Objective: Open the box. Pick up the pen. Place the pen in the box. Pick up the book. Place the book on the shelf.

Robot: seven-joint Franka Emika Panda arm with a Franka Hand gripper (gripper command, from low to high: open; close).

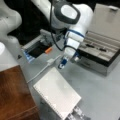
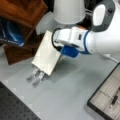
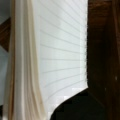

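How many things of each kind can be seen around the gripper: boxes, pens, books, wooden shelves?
Box, lid open: 1
Pen, lying inside the box: 1
Book, white, resting on a metal stand: 1
Wooden shelf: 1
Total: 4
The gripper is just above the book's far edge.

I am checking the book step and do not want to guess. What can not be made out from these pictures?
- Tool: in both front views the wrist covers its tips, so touching the book is unclear.
- Wrist view: the book fills most of the picture; no tool shows.
- Box: cut by a front view's right and bottom edges.
- Pen: only a thin dark shape in the open box.
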